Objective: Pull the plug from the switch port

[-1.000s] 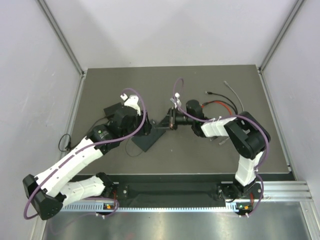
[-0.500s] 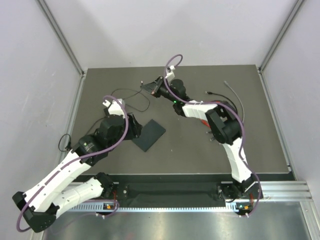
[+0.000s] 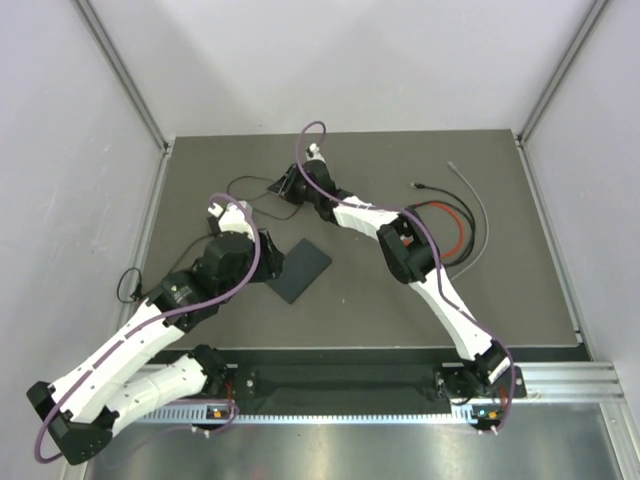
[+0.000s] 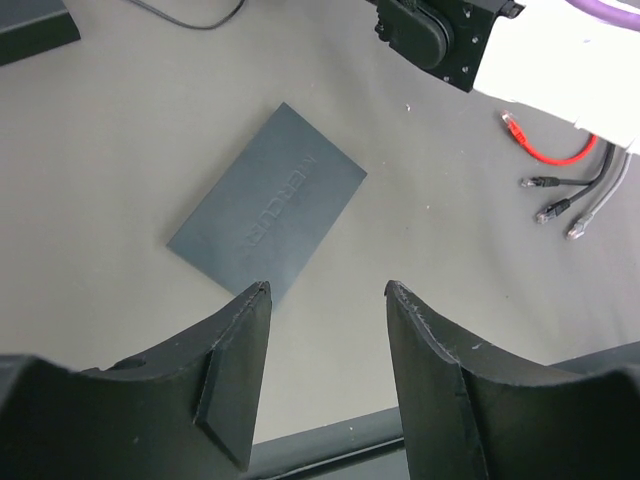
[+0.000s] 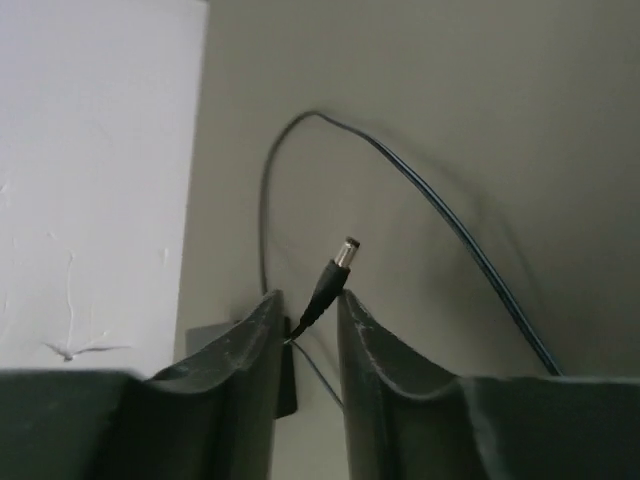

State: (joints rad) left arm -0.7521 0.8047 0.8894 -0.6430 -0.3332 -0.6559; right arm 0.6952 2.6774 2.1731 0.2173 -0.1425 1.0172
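My left gripper hangs over the table, jaws wide apart, nothing in them. The switch lies flat just past it, near the middle of the table. My right gripper is at the far side, well apart from the switch. The plug sits between its jaws, which are a little apart; I cannot tell if they squeeze it. Loose cables lie to the right.
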